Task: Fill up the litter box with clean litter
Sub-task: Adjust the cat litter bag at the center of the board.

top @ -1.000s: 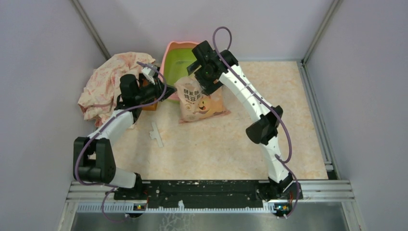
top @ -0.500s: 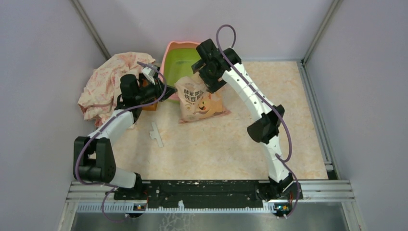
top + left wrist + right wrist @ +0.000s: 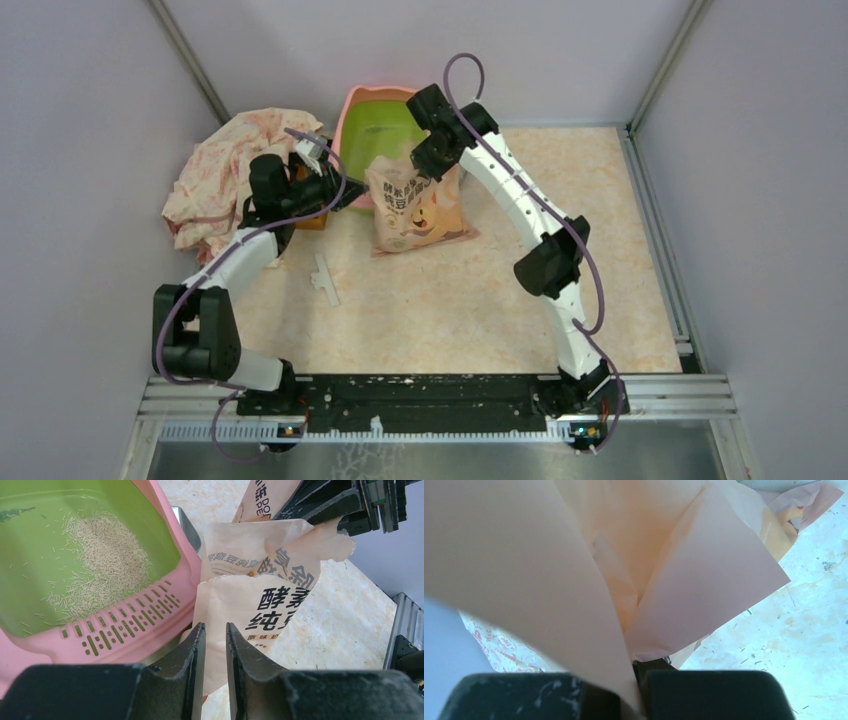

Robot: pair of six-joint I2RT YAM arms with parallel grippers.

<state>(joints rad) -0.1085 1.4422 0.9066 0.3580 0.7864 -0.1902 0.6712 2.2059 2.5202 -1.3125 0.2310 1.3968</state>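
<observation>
The litter box (image 3: 372,135) sits at the table's (image 3: 470,290) far edge, around 12 o'clock in the overhead view, with its pink rim around a lime-green inside. A thin, loose patch of clean litter (image 3: 100,565), pale tan granules, lies on the green floor and covers only part of it. The peach-pink litter bag (image 3: 415,215) rests at 5 o'clock of the box, its top edge against the box's near right corner.

The right gripper (image 3: 432,163) is clamped tight on the bag's top, at 12 o'clock of the bag, and paper fans out from between its closed fingers. The left gripper (image 3: 335,187) is at 8 o'clock of the box, right by the slotted pink rim. Its jaws stand a narrow slit apart, and they pinch nothing.

A crumpled floral cloth (image 3: 225,170) lies at 9 o'clock of the box. A small white strip (image 3: 325,275) lies at 7 o'clock of the bag.
</observation>
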